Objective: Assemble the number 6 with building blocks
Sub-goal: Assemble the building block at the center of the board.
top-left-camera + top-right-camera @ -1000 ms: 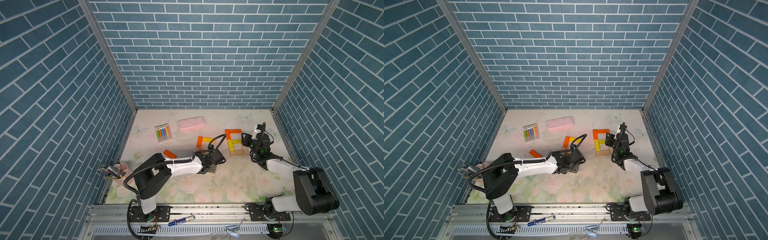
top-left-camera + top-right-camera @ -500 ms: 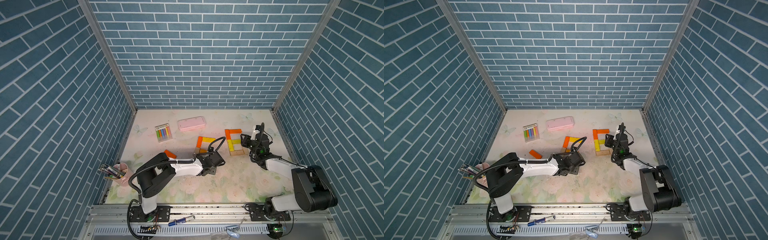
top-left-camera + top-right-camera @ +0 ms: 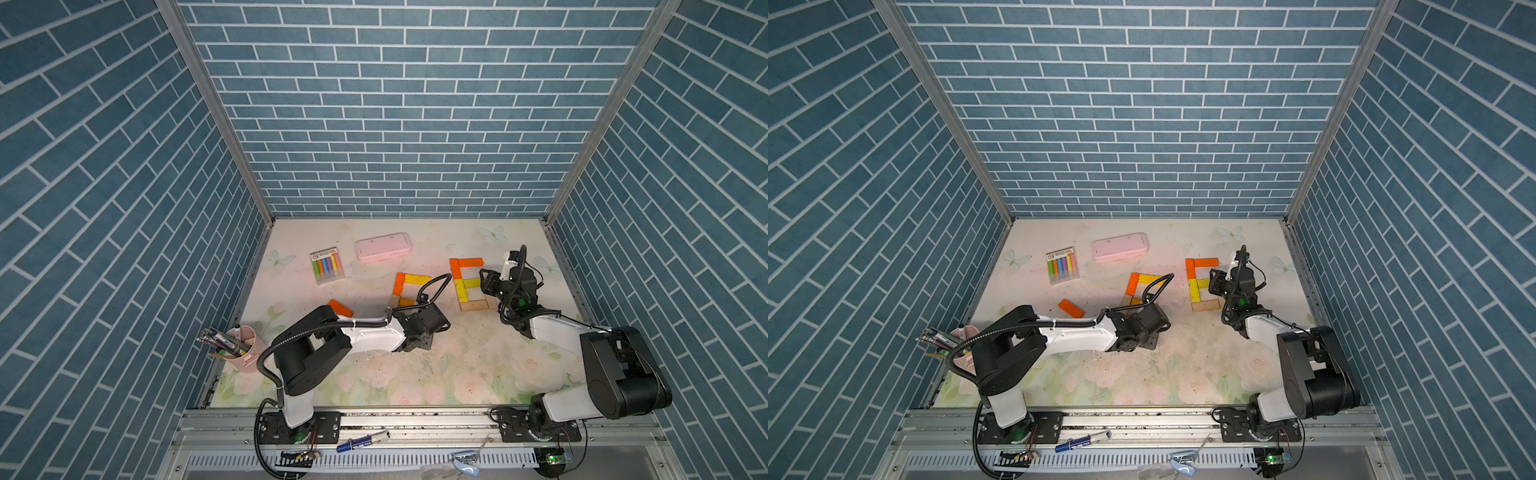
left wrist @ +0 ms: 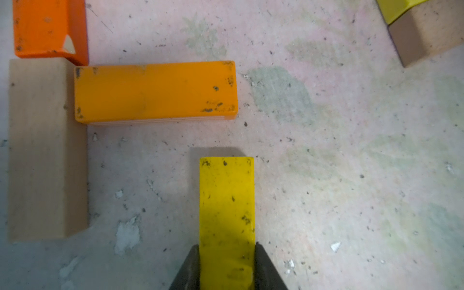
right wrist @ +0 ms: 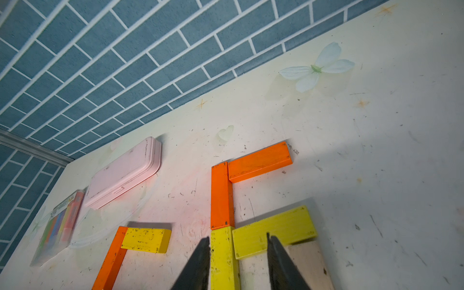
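Twelve building blocks [image 3: 471, 262] show: one yellow bar [image 4: 226, 200] clamped in the left gripper [image 4: 226, 247], six by the right gripper [image 5: 237, 236], its jaws parted. Scuffed floral tabletop [image 3: 457, 365]; blue brick walls [image 3: 395, 124].

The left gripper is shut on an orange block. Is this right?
Only the colour is wrong: the left gripper is shut on a yellow block, not an orange one. The left wrist view shows it.

Yellow block [image 4: 226, 213], floral-patterned tabletop [image 3: 457, 370]

Twelve building blocks [image 3: 466, 262], one pink case [image 3: 383, 247], one chalk pack [image 3: 327, 268]
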